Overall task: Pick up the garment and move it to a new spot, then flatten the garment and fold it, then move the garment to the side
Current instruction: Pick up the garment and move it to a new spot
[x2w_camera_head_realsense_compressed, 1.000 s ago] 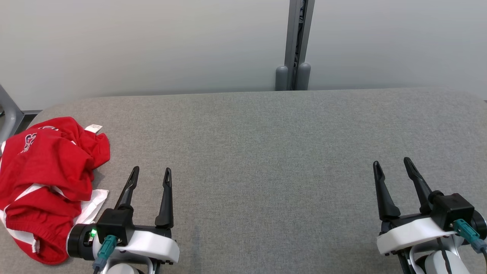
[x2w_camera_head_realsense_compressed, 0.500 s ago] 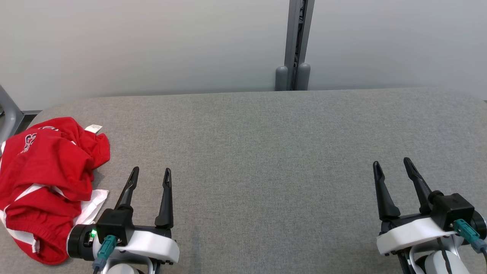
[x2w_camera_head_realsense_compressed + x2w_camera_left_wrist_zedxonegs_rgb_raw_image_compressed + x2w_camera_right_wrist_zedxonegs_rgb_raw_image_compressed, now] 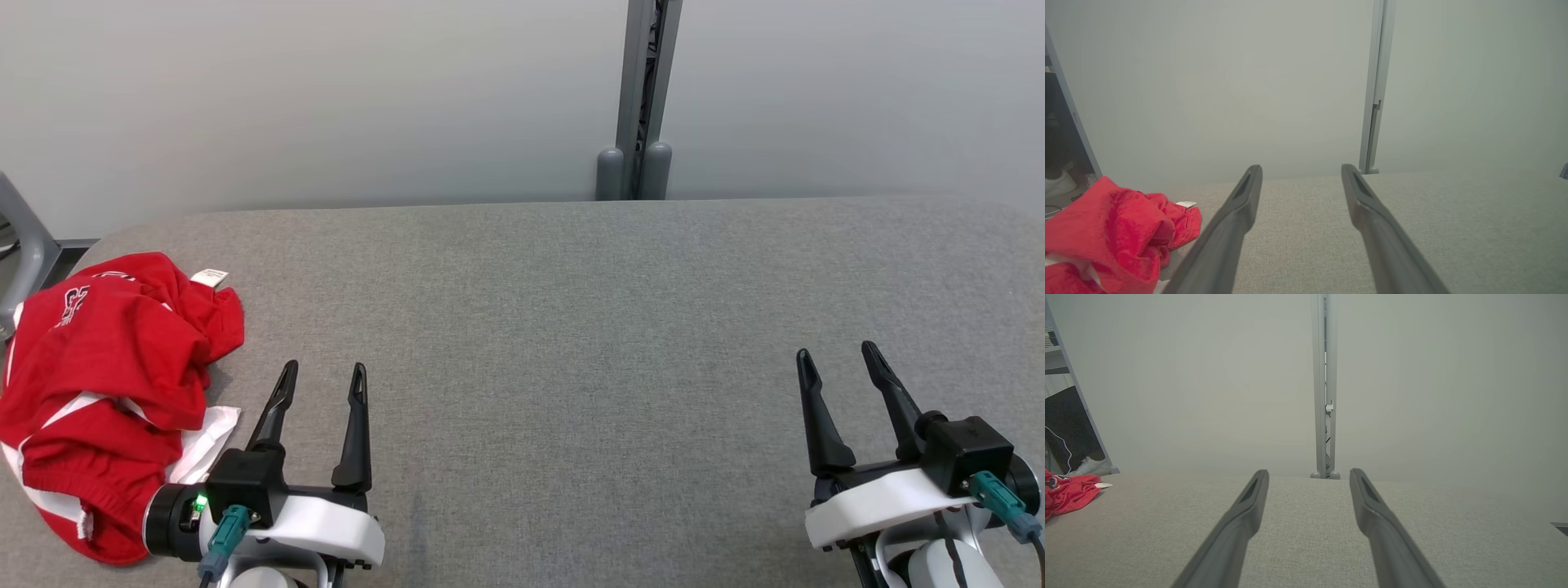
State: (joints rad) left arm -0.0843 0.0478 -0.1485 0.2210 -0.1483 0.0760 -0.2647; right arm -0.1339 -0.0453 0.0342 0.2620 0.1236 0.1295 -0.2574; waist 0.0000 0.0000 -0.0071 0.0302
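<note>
The garment point(image 3: 98, 392) is red with white stripes and a small white label, and it lies crumpled at the table's left edge. The left wrist view has the garment point(image 3: 1114, 237) at its lower left; the right wrist view has the garment point(image 3: 1065, 492) far to its left. My left gripper point(image 3: 322, 374) stands open just right of the heap, apart from it, nothing between its fingers. Near the table's right front, my right gripper point(image 3: 834, 355) is open and holds nothing. Both pairs of fingers point toward the back wall, as the left gripper point(image 3: 1300, 169) and right gripper point(image 3: 1308, 473) show in their wrist views.
The grey fabric table point(image 3: 571, 310) spreads wide between the two grippers. A grey post point(image 3: 641, 98) rises against the pale wall behind the far edge. A metal frame leg point(image 3: 24, 237) stands off the table's left end, with a white shoe point(image 3: 1088, 465) on the floor beyond.
The whole head picture has shifted slightly down and right, so the camera has moved. The garment and both grippers stay where they were.
</note>
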